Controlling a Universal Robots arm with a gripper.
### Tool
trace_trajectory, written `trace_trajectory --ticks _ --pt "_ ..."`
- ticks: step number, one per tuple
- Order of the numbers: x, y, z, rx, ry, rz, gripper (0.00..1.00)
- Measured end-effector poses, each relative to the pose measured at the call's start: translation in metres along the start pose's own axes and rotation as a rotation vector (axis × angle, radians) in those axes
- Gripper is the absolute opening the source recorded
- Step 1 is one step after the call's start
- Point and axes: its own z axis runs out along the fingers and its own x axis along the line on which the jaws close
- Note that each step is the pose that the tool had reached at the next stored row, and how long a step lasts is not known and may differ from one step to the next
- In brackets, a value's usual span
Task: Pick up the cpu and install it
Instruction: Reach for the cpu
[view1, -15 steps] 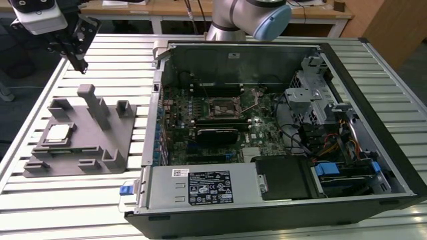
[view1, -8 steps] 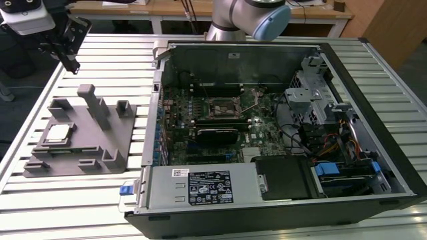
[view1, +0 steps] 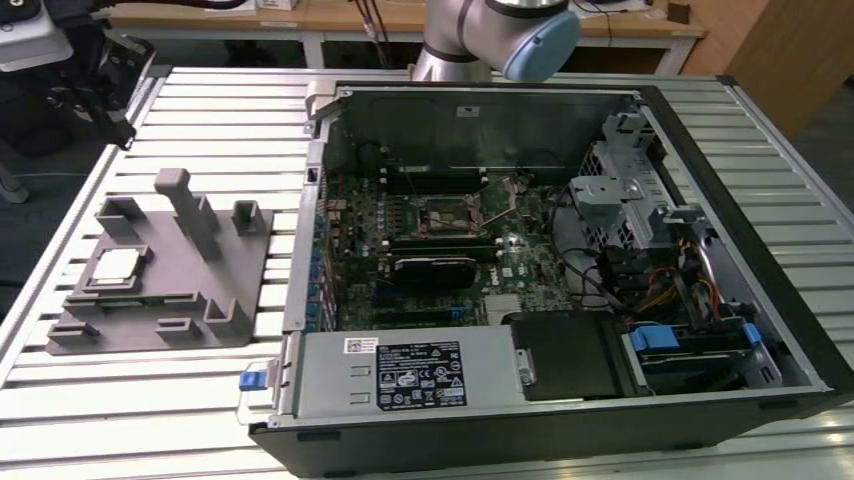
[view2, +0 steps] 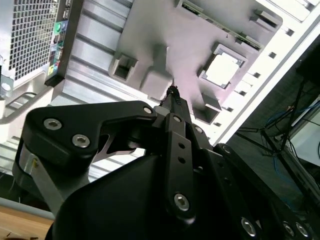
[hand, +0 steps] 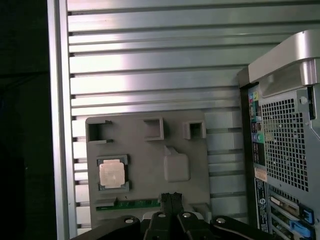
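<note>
My jaws are together on nothing, hovering over the grey fixture (view1: 174, 300) on the desk (view1: 200, 120). The cpu (view1: 118, 265) sits in its fixture pocket, not picked up. Motherboard socket (view1: 447, 213) looks unfilled, so nothing is done yet, I judge.

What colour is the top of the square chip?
Shiny silver on the small flat square chip, best in the first wrist view.
</note>
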Motion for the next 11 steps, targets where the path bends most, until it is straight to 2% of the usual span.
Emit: trace_trajectory --ticks 11 --pt "0.0342 -0.0026 0.0001 -0.0001 -0.0001 0.000 0.11"
